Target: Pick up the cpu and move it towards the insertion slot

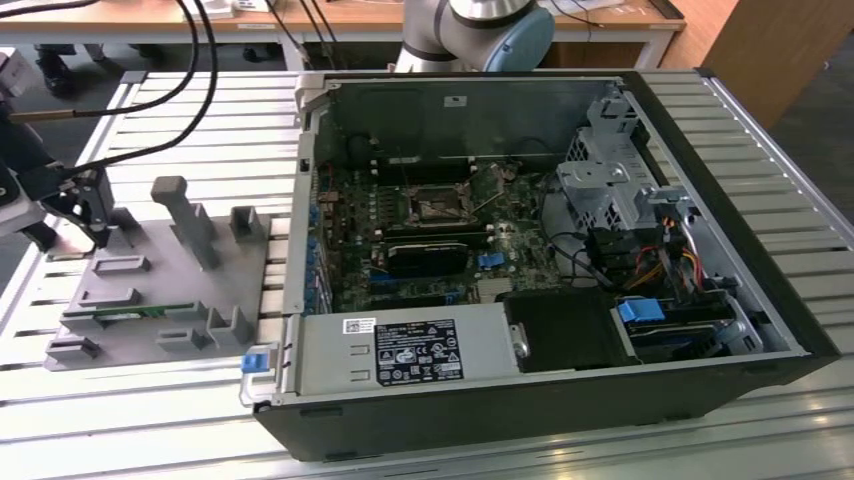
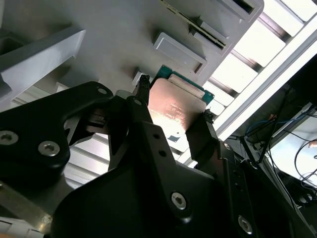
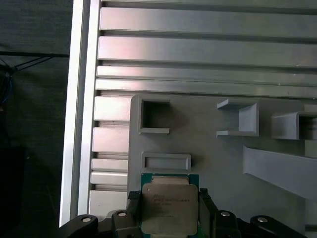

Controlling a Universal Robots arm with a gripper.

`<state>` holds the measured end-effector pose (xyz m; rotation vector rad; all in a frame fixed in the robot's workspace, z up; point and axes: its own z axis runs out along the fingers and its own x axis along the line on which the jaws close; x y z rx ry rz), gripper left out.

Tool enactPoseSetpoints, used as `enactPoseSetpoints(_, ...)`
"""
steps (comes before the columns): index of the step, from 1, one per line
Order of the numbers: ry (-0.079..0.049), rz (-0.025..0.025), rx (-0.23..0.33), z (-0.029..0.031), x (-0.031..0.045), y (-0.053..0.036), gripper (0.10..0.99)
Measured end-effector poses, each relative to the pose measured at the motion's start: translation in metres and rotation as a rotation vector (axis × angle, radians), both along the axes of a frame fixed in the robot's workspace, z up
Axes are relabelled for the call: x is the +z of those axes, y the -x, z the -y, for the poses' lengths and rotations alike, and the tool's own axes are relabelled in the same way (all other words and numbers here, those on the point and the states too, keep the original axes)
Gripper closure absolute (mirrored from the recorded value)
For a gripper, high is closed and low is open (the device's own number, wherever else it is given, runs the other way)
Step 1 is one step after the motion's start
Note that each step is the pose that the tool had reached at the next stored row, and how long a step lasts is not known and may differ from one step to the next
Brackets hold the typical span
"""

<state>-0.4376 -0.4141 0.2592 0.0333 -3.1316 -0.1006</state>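
Gripper (image 3: 169, 197) clamped on the cpu (image 3: 169, 210), one finger against each opposite edge, in both wrist views. Cpu sits over the corner of the grey fixture (image 1: 174, 290) at the exterior view's left of the desk (image 1: 761, 120); it's lifted. Insertion slot (image 1: 434, 207) lies well apart, inside the open computer case (image 1: 694, 330).

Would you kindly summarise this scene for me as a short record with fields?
end effector: over the grey fixture, shut on the cpu
cpu: between the fingers, near the fixture's corner
insertion slot: inside the open case, far from the cpu
progress: cpu gripped, not yet at the slot
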Motion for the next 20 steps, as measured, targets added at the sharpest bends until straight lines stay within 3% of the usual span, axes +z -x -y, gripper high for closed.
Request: enactPoseSetpoints(20, 0.000, 0.0000, 0.000, 0.0000, 0.0200, 0.0000, 0.541)
